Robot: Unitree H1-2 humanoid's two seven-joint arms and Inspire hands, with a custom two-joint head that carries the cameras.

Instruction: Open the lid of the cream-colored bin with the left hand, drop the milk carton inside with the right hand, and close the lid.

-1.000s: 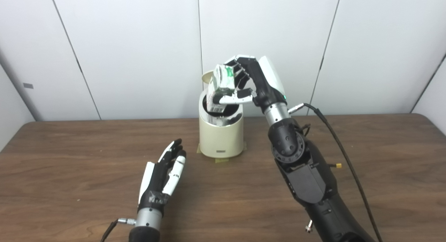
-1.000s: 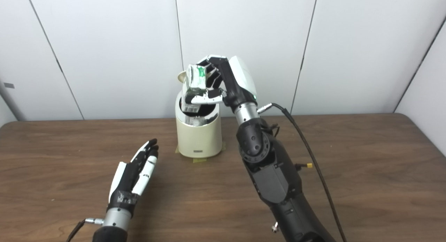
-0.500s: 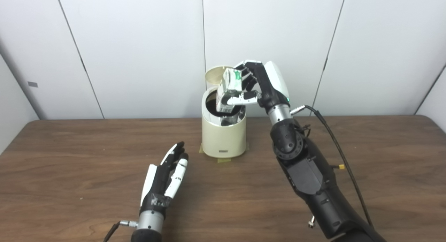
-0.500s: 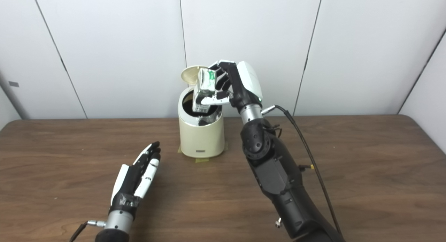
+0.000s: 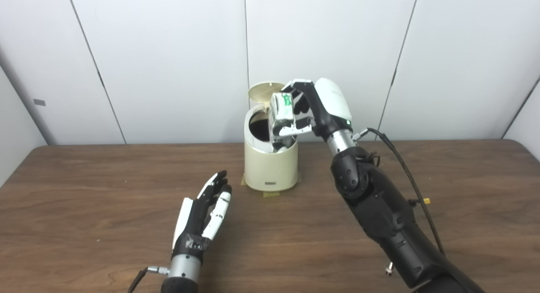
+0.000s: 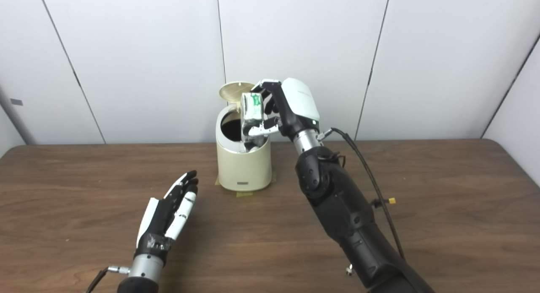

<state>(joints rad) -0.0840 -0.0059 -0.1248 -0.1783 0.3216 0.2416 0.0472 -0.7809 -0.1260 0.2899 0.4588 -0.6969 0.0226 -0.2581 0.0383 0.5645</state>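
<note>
The cream-colored bin (image 5: pixel 270 168) stands at the back middle of the table, its round lid (image 5: pixel 261 91) tipped up behind the dark opening. My right hand (image 5: pixel 314 111) is shut on the white and green milk carton (image 5: pixel 282 115), holding it upright over the bin's right rim with its lower end inside the opening. My left hand (image 5: pixel 204 212) hovers low over the table in front and left of the bin, open, fingers straight, holding nothing. In the right eye view the carton (image 6: pixel 252 113) and the bin (image 6: pixel 242 166) show the same.
Brown wooden table (image 5: pixel 84 200) with white wall panels behind. A black cable (image 5: pixel 405 166) runs along the right forearm. Yellow tape patches (image 5: pixel 272 194) sit under the bin's base.
The right hand has moved down and turned the carton more upright over the bin's right rim. The camera view has shifted. The left hand has stayed nearly still.
</note>
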